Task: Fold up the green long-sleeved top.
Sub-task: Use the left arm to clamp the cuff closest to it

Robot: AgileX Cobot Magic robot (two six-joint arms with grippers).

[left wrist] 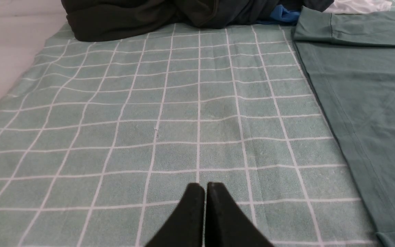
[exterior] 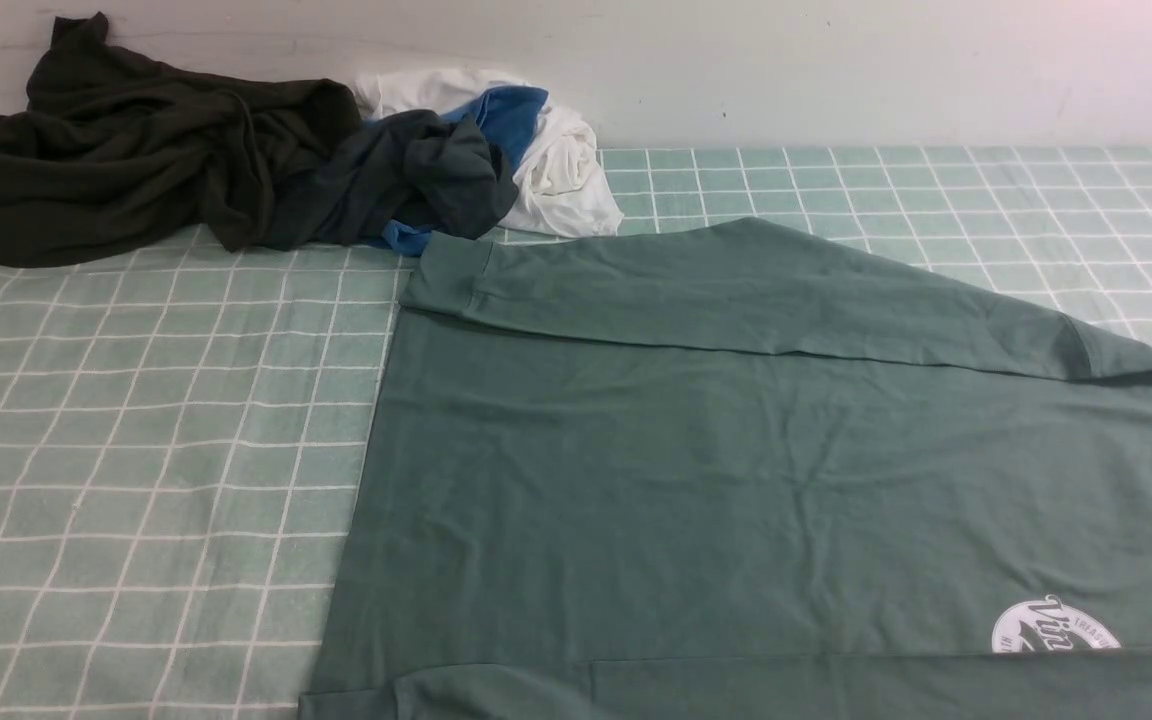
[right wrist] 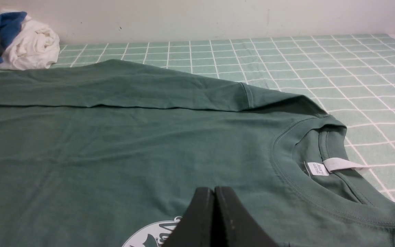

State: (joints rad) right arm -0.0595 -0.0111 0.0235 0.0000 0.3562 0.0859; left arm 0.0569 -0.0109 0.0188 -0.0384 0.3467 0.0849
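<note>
Both sets of jaws are pressed together, nothing in them. I see the left gripper (left wrist: 204, 188) over bare checked sheet (exterior: 136, 450), and the right gripper (right wrist: 214, 190) over the chest by the logo (exterior: 1054, 628). The green long-sleeved top (exterior: 736, 480) lies flat, front up, centre to right, with the collar (right wrist: 321, 151) toward my right. The far sleeve (exterior: 736, 290) is folded across the body. Piled at the wall, far left: olive-black garment (exterior: 136, 150), dark grey garment (exterior: 406, 175), blue garment (exterior: 511, 110), white garment (exterior: 566, 170).

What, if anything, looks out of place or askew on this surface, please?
Little stands out. The green long-sleeved top lies flat. Its white neck label sticks out past the collar, and crumpled clothes are heaped at the far left.
</note>
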